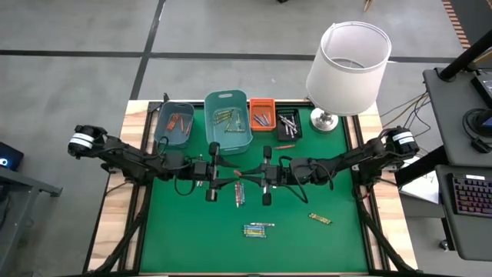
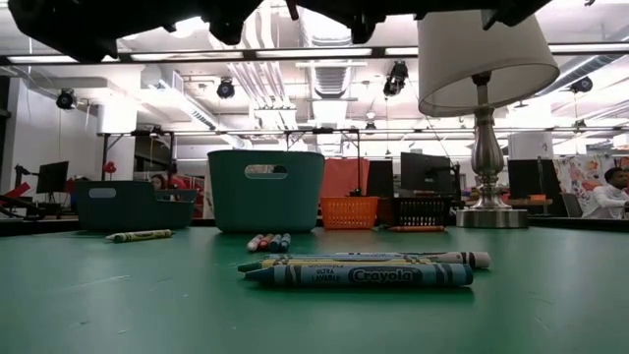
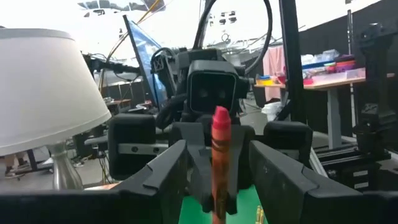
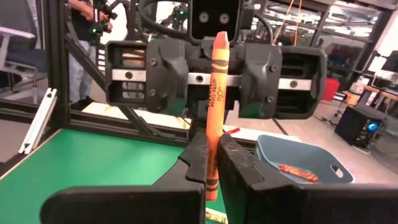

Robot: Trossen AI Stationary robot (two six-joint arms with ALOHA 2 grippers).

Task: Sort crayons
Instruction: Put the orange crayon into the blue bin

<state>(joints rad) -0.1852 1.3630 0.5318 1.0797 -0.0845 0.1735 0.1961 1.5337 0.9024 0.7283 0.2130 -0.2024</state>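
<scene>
The orange crayon (image 4: 214, 118) stands clamped in the right gripper (image 4: 214, 163), lower end in view; left gripper (image 3: 214, 177) fingers apart.

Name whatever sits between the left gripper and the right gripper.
One orange crayon. The right gripper clamps it upright, and it stands between the open fingers of the left gripper. Both wrist views show this.

On the table stand four bins: a low teal bin (image 1: 174, 123), a tall teal bin (image 1: 228, 121), a small orange bin (image 1: 261, 112) and a small black bin (image 1: 289, 123). There is one lamp (image 1: 347, 63). Two arms are present, each with one gripper. One orange-red crayon (image 4: 216, 112) stands upright between them. Loose crayons on the mat form about four small groups (the exact number of sticks I cannot count).
</scene>
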